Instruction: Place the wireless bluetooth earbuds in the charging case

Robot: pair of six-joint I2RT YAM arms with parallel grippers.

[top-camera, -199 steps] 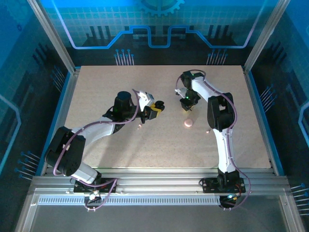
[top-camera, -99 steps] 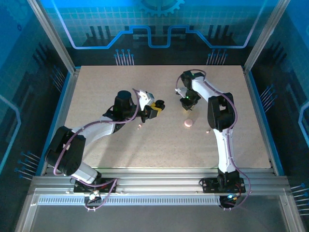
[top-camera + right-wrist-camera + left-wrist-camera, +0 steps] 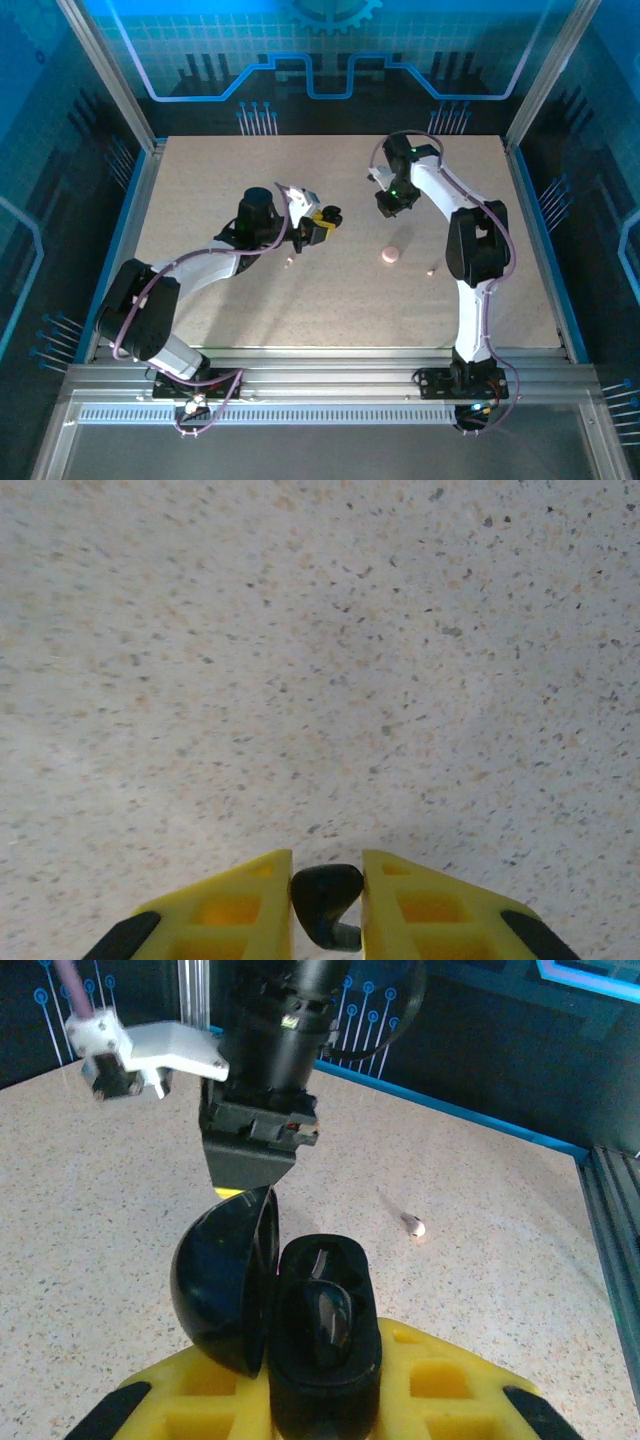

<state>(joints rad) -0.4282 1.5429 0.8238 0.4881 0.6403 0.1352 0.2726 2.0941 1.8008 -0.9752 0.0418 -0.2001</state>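
Black clamshell charging case (image 3: pixel 322 1310), hinged open, clamped in left gripper (image 3: pixel 322 1395); right gripper (image 3: pixel 327 900) pinches black earbud (image 3: pixel 322 883)

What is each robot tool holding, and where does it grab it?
The left tool pinches the black open clamshell case by its lower body. The right tool pinches a small black earbud by its sides.

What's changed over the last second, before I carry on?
The right gripper pulled away from the pink puck toward the far side of the table, fingers clamped on a small black piece. The left gripper stayed put, holding the open black case; the puck has not moved.
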